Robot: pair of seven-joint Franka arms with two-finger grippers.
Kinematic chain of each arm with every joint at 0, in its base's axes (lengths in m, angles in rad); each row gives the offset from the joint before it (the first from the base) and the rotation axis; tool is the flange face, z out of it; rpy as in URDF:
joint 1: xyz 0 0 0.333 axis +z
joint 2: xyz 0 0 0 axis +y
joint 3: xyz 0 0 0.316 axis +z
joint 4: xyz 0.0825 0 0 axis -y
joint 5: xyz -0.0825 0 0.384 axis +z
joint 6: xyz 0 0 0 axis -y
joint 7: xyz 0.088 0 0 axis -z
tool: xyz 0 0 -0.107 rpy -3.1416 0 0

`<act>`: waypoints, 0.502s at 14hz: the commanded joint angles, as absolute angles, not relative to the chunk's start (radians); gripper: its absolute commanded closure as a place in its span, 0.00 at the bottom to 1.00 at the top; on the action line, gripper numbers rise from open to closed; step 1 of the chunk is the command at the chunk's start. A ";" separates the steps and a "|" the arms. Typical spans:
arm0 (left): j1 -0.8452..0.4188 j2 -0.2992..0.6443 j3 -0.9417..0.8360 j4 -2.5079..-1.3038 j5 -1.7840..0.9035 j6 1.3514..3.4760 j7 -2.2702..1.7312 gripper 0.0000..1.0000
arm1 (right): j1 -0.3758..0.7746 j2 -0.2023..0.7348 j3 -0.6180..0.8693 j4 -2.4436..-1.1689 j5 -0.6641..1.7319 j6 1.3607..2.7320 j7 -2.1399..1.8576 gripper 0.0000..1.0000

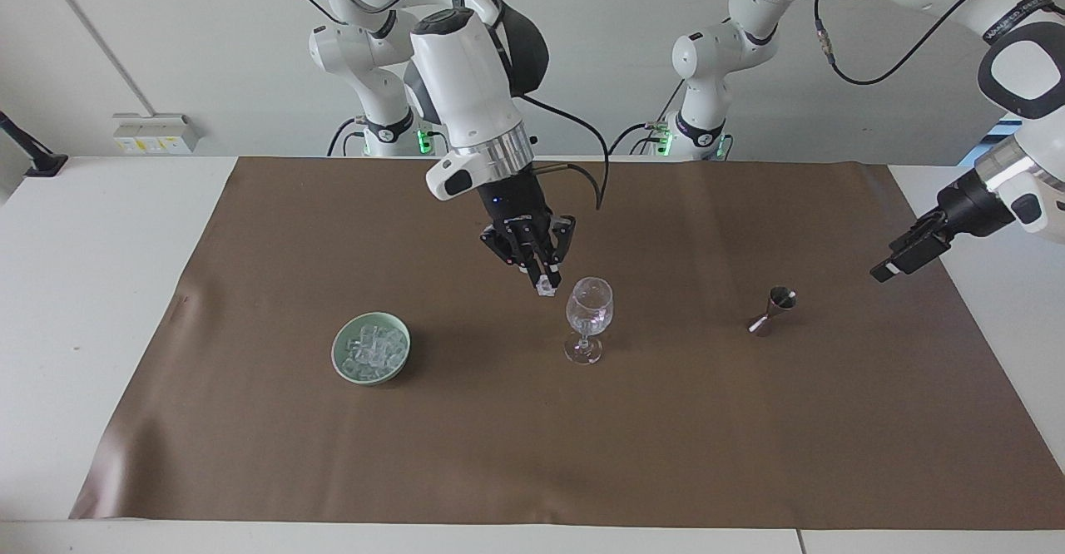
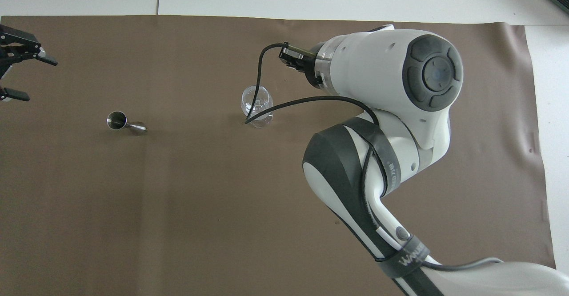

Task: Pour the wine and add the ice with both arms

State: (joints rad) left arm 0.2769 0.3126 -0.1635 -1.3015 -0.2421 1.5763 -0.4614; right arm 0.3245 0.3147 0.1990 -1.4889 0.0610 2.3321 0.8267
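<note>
While both arms are raised over the brown mat [image 1: 666,454], we list the contents of the table as follows.

Item one: right gripper [image 1: 545,284], on the arm that enters from the right arm's end. We find it tilted downward, in the air just beside the rim of the stemmed glass [image 1: 589,317]. Its fingertips are pinched together on a single small clear ice cube [image 1: 546,289]. In the overhead view the arm's large white wrist housing does not wholly hide the gripper itself.

Item two: the stemmed glass, upright near the middle of the mat, clear, with something glassy low in its bowl; we cannot tell what it is.

Item three: pale green bowl [image 1: 339,363], toward the right arm's end of the table, well apart from the glass. We count it as holding a heap of ice [image 1: 374,348], clear cubes piled inside the rim. The overhead view does not show this bowl, since the arm covers it.

Item four: metal jigger [image 1: 774,309], standing on the mat toward the left arm's end, well apart from the glass.

Item five: left gripper [image 2: 13,76], waiting in the air over the mat's edge at the left arm's end. We note its fingers spread wide apart with nothing between them.
</note>
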 commanded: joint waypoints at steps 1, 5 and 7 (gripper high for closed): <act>0.247 0.270 -0.155 -1.318 -0.187 1.607 -0.330 0.00 | 0.337 0.331 0.204 -1.466 0.075 2.352 0.847 1.00; 0.245 0.235 -0.153 -1.331 -0.186 1.605 -0.164 0.00 | 0.336 0.333 0.242 -1.468 0.083 2.350 0.841 1.00; 0.232 0.216 -0.155 -1.336 -0.169 1.594 -0.123 0.00 | 0.334 0.331 0.256 -1.470 0.084 2.350 0.841 1.00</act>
